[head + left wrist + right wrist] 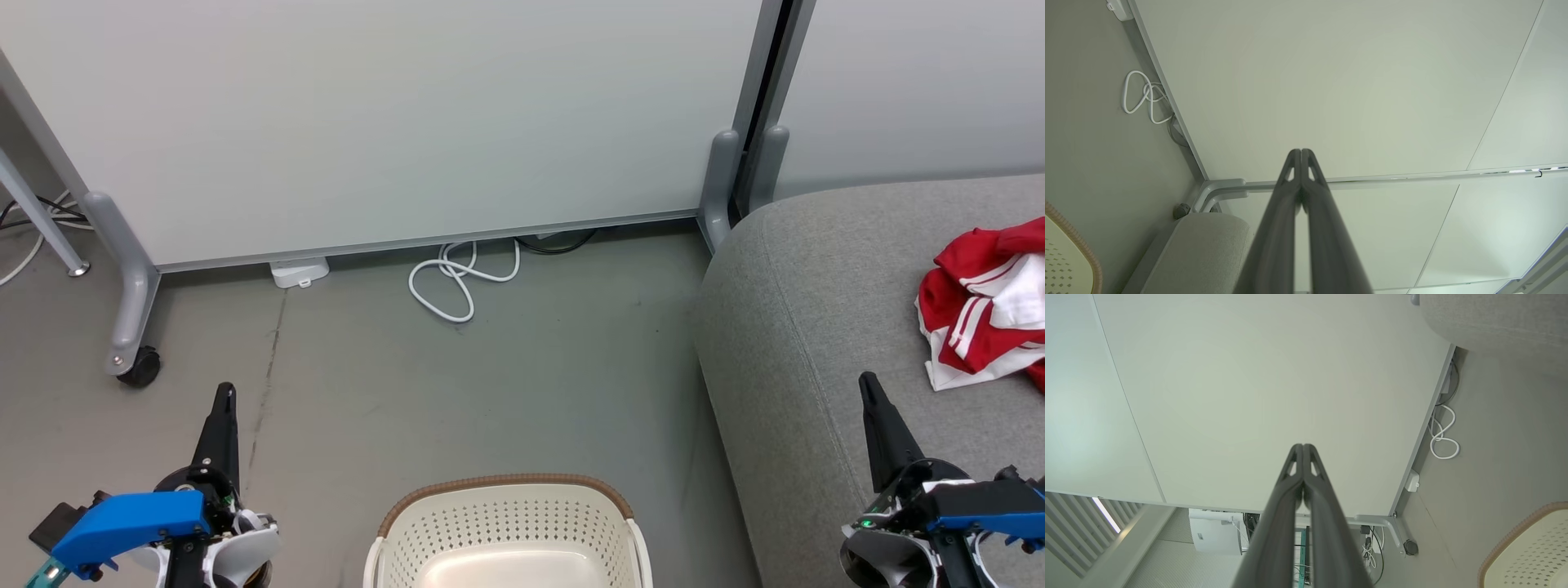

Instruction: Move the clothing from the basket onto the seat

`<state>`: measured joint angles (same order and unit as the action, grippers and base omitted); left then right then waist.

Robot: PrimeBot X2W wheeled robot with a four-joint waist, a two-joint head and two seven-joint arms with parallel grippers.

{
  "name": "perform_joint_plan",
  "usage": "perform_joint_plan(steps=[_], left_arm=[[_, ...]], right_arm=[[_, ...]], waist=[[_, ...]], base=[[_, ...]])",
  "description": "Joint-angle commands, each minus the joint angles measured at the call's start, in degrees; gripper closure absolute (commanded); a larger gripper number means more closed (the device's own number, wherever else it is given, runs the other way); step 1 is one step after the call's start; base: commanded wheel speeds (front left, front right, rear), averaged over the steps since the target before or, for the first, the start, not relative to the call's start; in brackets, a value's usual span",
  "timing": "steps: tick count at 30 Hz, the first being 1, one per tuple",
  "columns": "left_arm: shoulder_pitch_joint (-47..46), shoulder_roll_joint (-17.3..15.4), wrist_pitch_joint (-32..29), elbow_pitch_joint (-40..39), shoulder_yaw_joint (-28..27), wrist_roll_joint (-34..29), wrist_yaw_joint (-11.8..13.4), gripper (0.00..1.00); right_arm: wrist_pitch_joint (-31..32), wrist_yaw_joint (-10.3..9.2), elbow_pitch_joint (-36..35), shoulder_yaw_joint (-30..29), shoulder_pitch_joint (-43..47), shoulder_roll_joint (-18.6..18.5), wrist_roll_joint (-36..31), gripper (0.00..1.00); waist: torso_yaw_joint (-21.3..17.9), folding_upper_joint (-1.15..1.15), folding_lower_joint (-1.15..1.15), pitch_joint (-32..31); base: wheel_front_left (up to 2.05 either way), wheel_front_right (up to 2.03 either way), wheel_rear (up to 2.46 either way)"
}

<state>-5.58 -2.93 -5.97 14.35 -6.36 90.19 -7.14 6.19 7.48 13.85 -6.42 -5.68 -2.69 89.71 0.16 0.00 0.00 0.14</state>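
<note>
The cream-white basket (506, 523) with its brown rim band stands at the bottom centre of the head view, and its visible inside holds no clothing. Red clothing with white stripes (984, 302) lies crumpled on the light-grey sofa seat (816, 327) at the right edge. My left gripper (224, 392) is shut over the floor, left of the basket, holding nothing. Over the sofa's front part, my right gripper (867, 382) is shut and empty too. In the wrist views both pairs of fingers (1301, 152) (1303, 446) are pressed together.
A white partition panel (367, 122) on grey wheeled legs (131, 327) stands behind the floor. A coiled white cable (457, 282) and a small white box (299, 271) lie at its foot. Bare grey floor lies between basket and panel.
</note>
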Motion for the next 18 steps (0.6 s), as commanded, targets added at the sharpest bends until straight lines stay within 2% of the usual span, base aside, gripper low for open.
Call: perform_joint_plan(steps=[1,18], left_arm=[[-0.8,0.1,-0.4,-0.4,-0.2,1.1,-0.6,1.00],[-1.0,0.1,-0.8,-0.4,-0.3,2.3,-0.6,1.00]], right_arm=[[0.3,0.02,0.2,-0.1,-0.7,-0.3,1.4,1.00],[0.5,0.02,0.3,-0.2,-0.9,-0.3,2.8,1.00]], waist=[[0.0,0.00,0.00,0.0],[-0.2,0.00,0.00,0.0]], base=[[0.00,0.00,0.00],[0.00,0.00,0.00]])
